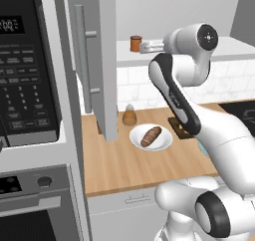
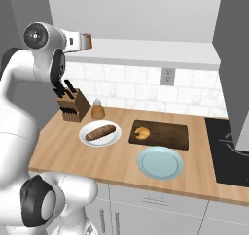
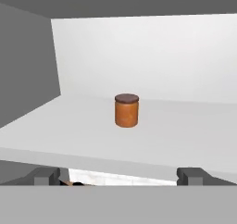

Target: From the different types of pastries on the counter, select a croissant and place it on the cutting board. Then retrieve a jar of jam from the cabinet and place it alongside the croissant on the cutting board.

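The jar of jam (image 3: 127, 110) is orange-brown with a dark lid and stands upright on the cabinet's white shelf (image 3: 185, 135). My gripper (image 3: 119, 177) is open at the shelf's front edge, fingertips (image 3: 46, 176) wide apart and short of the jar. From the base, the gripper (image 1: 143, 48) sits right beside the jar (image 1: 135, 43), with the hand partly hiding the jar (image 2: 88, 41). The cabinet door (image 1: 102, 60) stands open. The golden croissant (image 2: 142, 133) lies on the left part of the dark cutting board (image 2: 165, 136). The brown roll (image 2: 100, 131) rests on the counter's (image 2: 63, 151) white plate.
A white plate (image 1: 162, 143) holds the roll. A teal plate (image 2: 159, 162) lies in front of the board. A tan shaker (image 2: 97, 110) and a knife block (image 2: 73, 105) stand at the back. The microwave (image 1: 27, 70) is at left, the black cooktop (image 2: 228, 151) at right.
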